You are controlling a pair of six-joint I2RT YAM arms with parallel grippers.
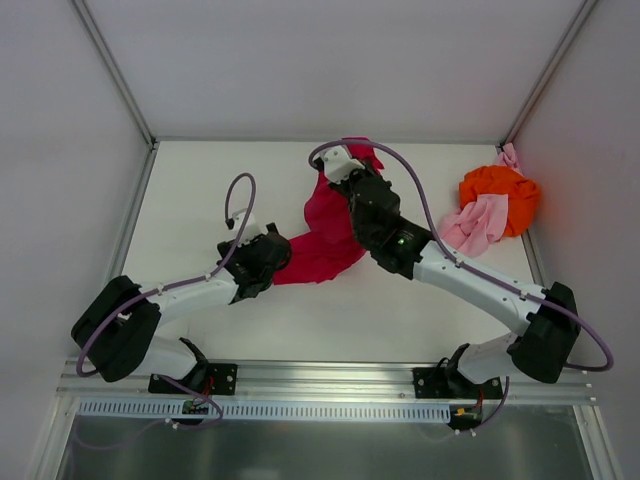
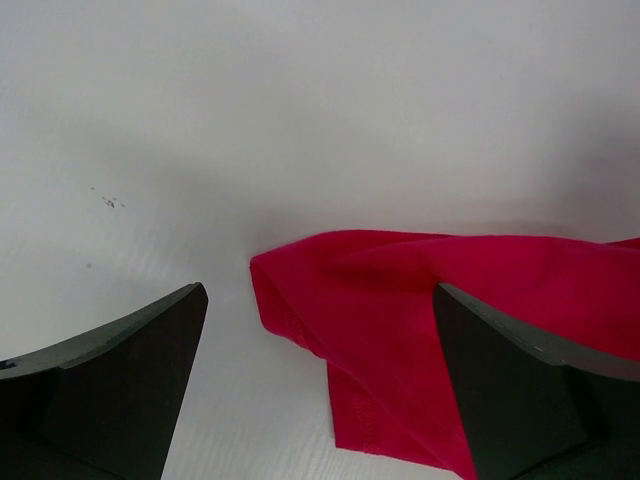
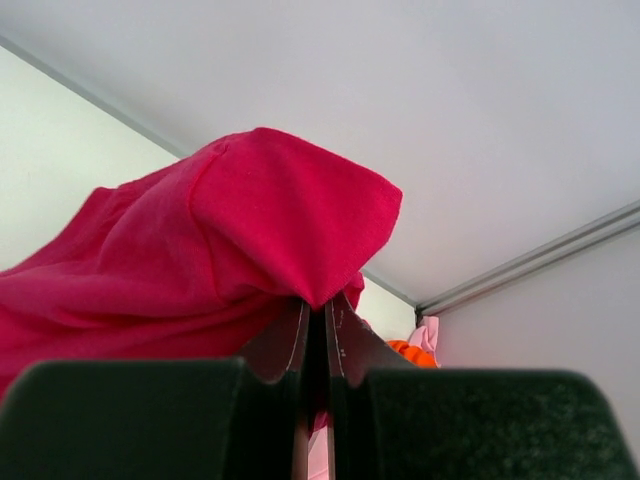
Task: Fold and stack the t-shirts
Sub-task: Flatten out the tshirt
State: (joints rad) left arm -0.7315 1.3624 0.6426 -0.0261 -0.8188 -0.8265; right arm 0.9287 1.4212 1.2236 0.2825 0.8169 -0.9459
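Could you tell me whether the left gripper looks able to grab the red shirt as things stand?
Probably yes: the left gripper is open, the red shirt has a corner lying on the table between its jaws, and nothing blocks it.

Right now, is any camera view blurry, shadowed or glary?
Top external: sharp, evenly lit, no glare. Left wrist: the fingers of the left gripper are soft-edged, and a faint shadow lies on the table beyond the crimson t-shirt. Right wrist: the fingers of the right gripper blur up close; the cloth is sharper.
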